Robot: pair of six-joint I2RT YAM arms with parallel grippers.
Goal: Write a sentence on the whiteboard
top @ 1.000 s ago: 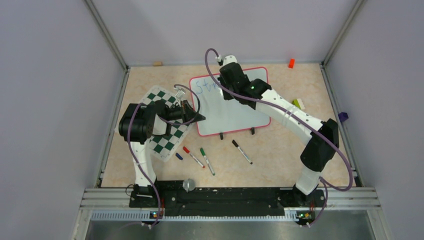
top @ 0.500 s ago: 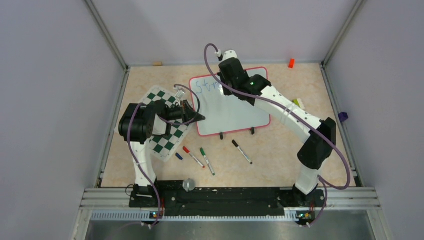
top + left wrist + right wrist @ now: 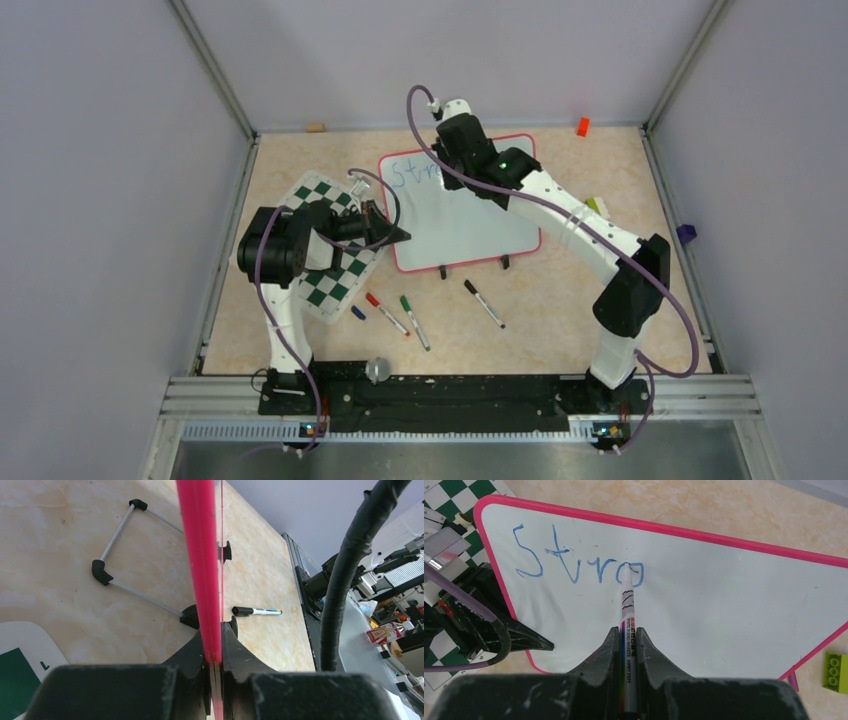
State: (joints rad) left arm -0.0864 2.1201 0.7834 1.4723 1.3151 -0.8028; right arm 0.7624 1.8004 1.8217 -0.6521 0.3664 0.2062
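Observation:
The whiteboard [image 3: 465, 220], white with a red-pink frame, lies at the table's middle back. My left gripper [image 3: 402, 235] is shut on its left edge. In the left wrist view the frame edge [image 3: 200, 555] runs up from between the shut fingers of the left gripper [image 3: 214, 632]. My right gripper [image 3: 628, 630] is shut on a white marker [image 3: 626, 605]. The marker's tip touches the board [image 3: 734, 610] at the letter "o". The sentence [image 3: 574, 562] so reads "Stro" in blue along the top left. From above, the right wrist [image 3: 455, 150] covers part of the blue letters [image 3: 408, 172].
A green-and-white chessboard mat [image 3: 325, 275] lies under the left arm. Red [image 3: 386, 313], green [image 3: 414, 321] and black [image 3: 484, 303] markers lie in front of the board. An orange block [image 3: 582, 126], a green brick [image 3: 597, 207] and a purple piece [image 3: 686, 233] sit at the right.
The right wrist has shifted slightly toward the back. The left arm and the board have not moved.

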